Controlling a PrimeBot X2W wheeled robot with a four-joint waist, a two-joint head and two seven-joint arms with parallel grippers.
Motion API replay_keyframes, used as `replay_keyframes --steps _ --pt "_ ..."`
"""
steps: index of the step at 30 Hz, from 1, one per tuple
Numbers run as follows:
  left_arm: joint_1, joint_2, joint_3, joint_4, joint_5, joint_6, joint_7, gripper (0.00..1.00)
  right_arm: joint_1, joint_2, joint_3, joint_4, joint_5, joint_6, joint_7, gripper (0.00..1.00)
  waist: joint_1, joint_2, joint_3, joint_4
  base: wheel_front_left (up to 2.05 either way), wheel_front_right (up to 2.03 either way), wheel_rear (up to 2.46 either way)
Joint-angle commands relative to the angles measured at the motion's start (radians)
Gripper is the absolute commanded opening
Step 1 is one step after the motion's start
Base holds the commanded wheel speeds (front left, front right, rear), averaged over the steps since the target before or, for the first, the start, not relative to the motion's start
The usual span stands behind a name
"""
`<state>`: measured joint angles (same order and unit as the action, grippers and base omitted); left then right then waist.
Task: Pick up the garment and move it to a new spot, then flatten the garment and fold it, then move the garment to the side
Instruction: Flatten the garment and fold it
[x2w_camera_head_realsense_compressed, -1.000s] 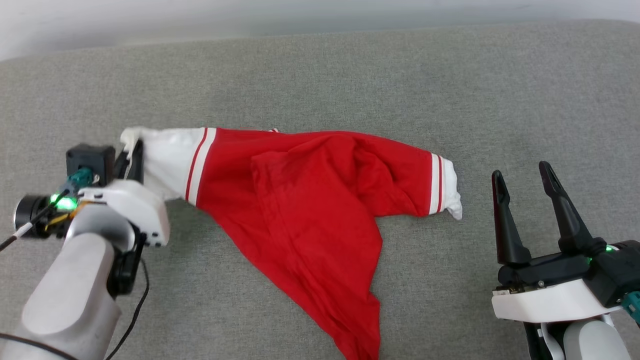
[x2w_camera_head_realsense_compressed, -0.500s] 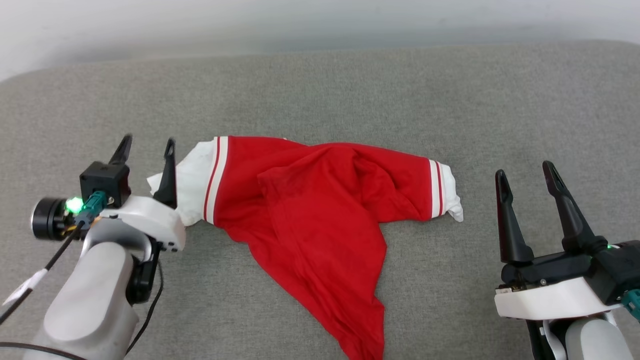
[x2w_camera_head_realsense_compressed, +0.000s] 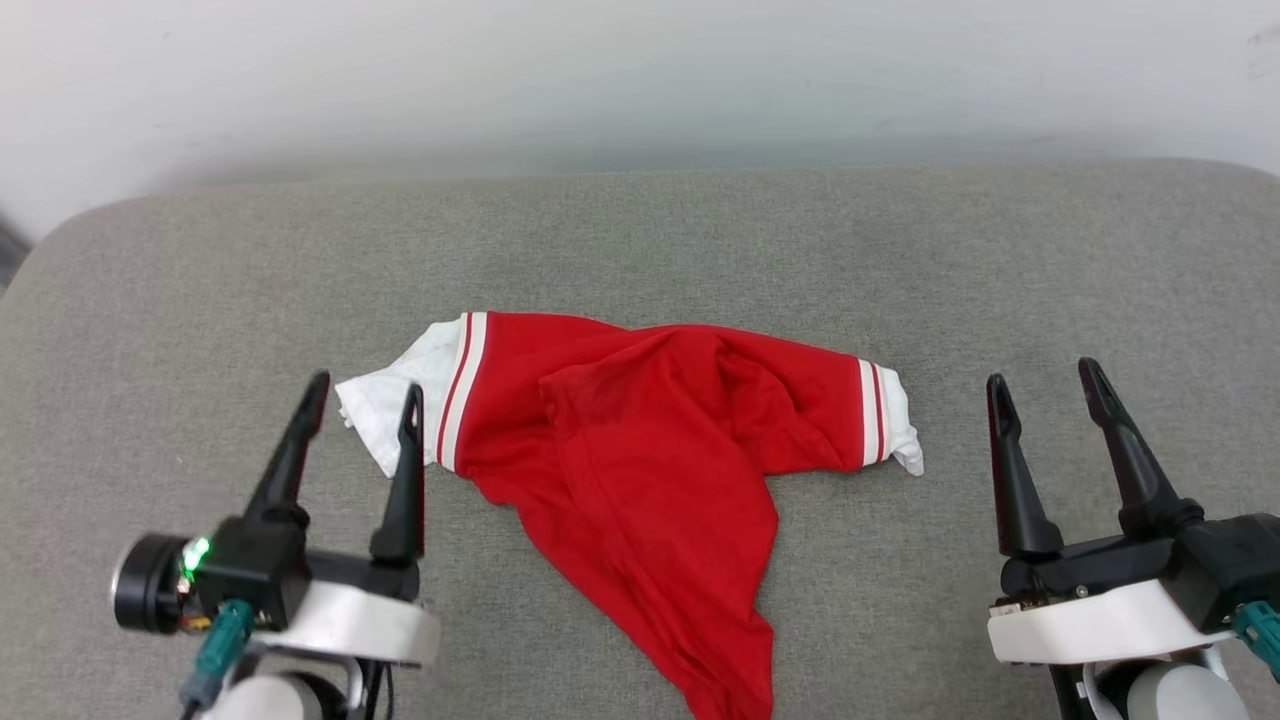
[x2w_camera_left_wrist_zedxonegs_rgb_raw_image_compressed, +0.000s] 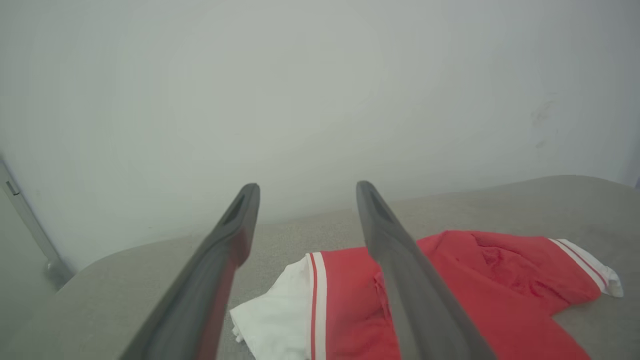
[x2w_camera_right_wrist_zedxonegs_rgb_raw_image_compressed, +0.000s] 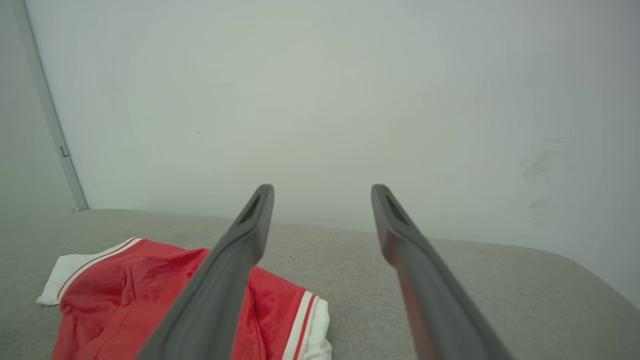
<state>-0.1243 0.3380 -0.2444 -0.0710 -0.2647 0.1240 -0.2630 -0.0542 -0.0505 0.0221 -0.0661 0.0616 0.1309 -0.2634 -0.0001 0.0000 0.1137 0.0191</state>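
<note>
The crumpled red shirt lies in the middle of the grey fabric surface, one white sleeve out to each side. The left pincer is spread and empty by the left sleeve. The right pincer is also spread and empty, near the other sleeve.

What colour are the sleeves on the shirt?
White sleeves, each with a thin red stripe beside the red shirt. Head view shows it best.
</note>
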Motion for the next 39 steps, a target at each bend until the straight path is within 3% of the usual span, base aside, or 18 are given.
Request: replay_keyframes --steps 1,8,11,14,18,19,24,30,38,39 --pt "0.042 -0.020 0.011 -0.018 0.011 -0.006 -0.002 1.00 0.015 0.001 0.002 0.002 0.001 0.000 -0.002 1.00 0.0001 0.0000 -0.005 -0.002 0.00 0.00 0.00" --pt "0.106 -0.066 0.041 -0.031 0.044 -0.046 -0.002 1.00 0.015 0.001 0.024 0.037 -0.028 0.000 -0.002 1.00 0.0001 0.0000 0.000 0.014 0.00 0.00 0.00" --pt "0.085 -0.075 0.052 -0.026 0.057 -0.068 -0.002 1.00 -0.034 0.001 0.079 0.078 -0.073 0.000 0.089 1.00 0.0001 0.0000 0.012 0.028 0.00 0.00 0.00" --pt "0.068 -0.089 0.062 -0.020 0.069 -0.084 -0.002 1.00 -0.094 -0.049 0.174 0.113 -0.050 0.000 0.274 1.00 0.0001 0.0000 0.029 0.044 0.00 0.00 0.00" --pt "0.053 -0.114 0.073 -0.008 0.079 -0.105 -0.002 1.00 -0.221 -0.155 0.293 0.137 0.067 0.000 0.557 1.00 0.0001 0.0000 0.056 0.068 0.00 0.00 0.00" --pt "0.052 -0.132 0.078 0.003 0.087 -0.118 -0.002 1.00 -0.296 -0.196 0.322 0.165 0.178 0.000 0.755 1.00 0.0001 0.0000 0.072 0.089 0.00 0.00 0.00" --pt "0.035 -0.160 0.086 0.015 0.103 -0.145 -0.002 1.00 -0.389 -0.254 0.343 0.218 0.285 0.000 0.979 1.00 0.0001 0.0000 0.101 0.132 0.00 0.00 0.00" --pt "0.016 -0.190 0.100 0.028 0.118 -0.174 -0.002 1.00 -0.445 -0.297 0.358 0.294 0.336 0.000 1.083 1.00 0.0001 0.0000 0.136 0.182 0.00 0.00 0.00" --pt "0.004 -0.213 0.110 0.044 0.134 -0.198 -0.003 1.00 -0.456 -0.315 0.420 0.371 0.366 0.000 1.071 1.00 0.0001 0.0000 0.162 0.205 0.00 0.00 0.00" --pt "0.000 -0.219 0.113 0.049 0.138 -0.203 -0.003 1.00 -0.453 -0.313 0.447 0.383 0.385 0.000 1.060 0.37 0.0001 0.0000 0.165 0.206 0.00 0.00 0.00"
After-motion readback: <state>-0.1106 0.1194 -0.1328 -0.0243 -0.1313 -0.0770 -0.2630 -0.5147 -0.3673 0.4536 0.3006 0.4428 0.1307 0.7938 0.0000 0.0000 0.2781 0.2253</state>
